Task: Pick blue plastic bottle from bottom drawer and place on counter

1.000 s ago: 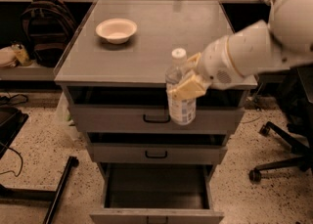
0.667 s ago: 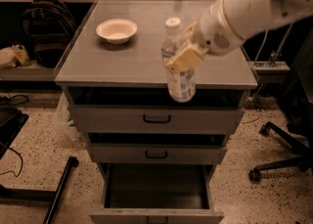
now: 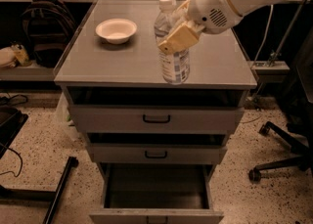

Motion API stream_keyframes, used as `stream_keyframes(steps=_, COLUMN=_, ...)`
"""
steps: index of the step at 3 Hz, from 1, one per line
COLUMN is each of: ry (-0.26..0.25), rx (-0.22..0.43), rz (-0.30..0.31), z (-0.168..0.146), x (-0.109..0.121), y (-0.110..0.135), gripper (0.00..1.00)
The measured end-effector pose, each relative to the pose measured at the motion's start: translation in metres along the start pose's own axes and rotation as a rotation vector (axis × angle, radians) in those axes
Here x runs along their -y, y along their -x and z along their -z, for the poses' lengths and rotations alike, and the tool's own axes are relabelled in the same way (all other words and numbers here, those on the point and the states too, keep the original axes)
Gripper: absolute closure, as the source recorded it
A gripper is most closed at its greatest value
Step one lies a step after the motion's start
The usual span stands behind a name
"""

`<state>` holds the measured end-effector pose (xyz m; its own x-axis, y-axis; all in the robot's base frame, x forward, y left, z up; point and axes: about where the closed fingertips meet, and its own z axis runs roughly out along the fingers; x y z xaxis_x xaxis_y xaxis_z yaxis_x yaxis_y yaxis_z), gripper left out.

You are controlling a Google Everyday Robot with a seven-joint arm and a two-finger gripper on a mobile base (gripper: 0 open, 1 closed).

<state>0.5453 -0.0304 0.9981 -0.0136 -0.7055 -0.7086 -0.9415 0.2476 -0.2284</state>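
Note:
The blue plastic bottle looks clear, with a white cap and a pale label band. It stands upright over the front part of the counter; I cannot tell if its base touches the top. My gripper reaches in from the upper right and is shut on the bottle's upper body, one tan finger across its front. The bottom drawer is pulled open below, its dark inside showing nothing.
A white bowl sits on the counter's back left. Two upper drawers with black handles are slightly open. A backpack is at the left, an office chair base at the right, a black stand leg on the floor.
My gripper has carried the bottle up and back, from in front of the top drawer to over the counter's front part.

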Motion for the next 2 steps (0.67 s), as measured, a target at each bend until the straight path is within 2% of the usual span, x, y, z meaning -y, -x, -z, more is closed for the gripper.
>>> stream_keyframes(steps=2, ry=-0.014, rx=-0.010, rz=-0.057, z=-0.013, x=0.042, y=-0.010, gripper=1.00)
